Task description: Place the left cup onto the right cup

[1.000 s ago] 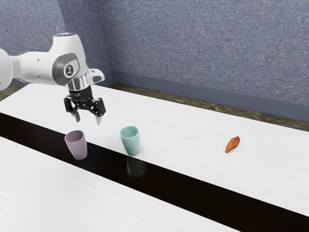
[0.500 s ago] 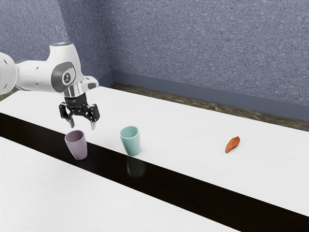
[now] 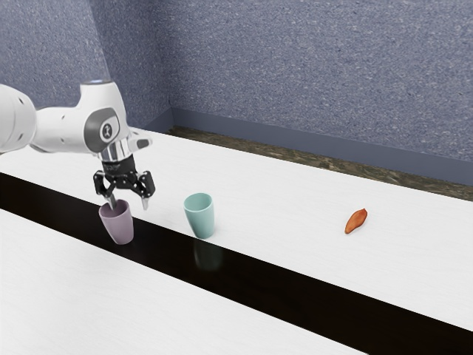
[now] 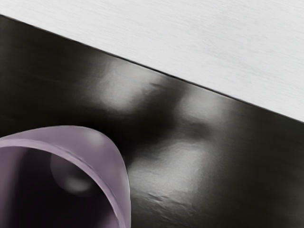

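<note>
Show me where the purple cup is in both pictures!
Exterior view: the purple cup stands on the black stripe, toward the exterior view's left. It is right under the open pincer and beside the green cup.
Wrist view: the purple cup shows its rim and inside, close under the hand, on the black stripe.
Shared landmark: the black stripe, with the white tabletop next to it.

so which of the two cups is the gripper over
The purple cup, at the exterior view's left: the open gripper hangs at its rim. The teal cup stands apart, further toward the right.
</note>
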